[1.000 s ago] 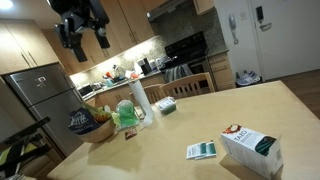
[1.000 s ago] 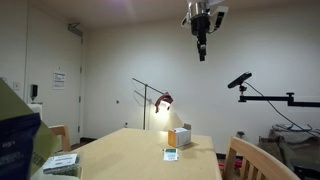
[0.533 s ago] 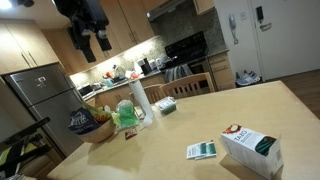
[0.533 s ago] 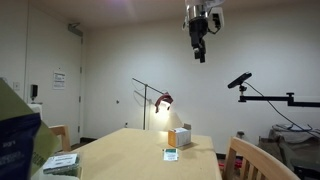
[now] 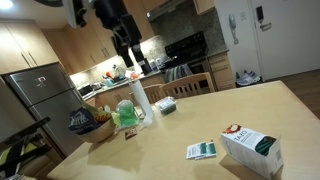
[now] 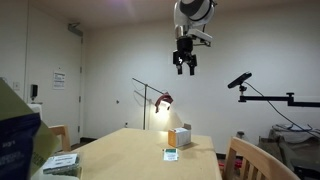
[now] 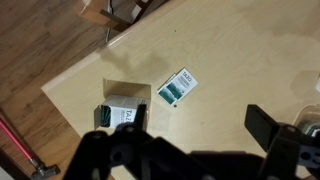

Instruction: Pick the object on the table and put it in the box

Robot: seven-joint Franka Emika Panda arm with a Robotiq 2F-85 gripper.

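Wrist view: tool [image 7: 190,130] spread wide, empty (high over table [image 7: 230,60]); packet [image 7: 177,88] flat at frame centre, just above tool, long axis lower-left to upper-right; box [image 7: 125,103] left of it

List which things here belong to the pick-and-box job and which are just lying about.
Job:
- packet, flat beside the box
- box
- pincer, open, high up, holding nothing

Lying about:
- snack bag
- green bag
- second packet, near those bags
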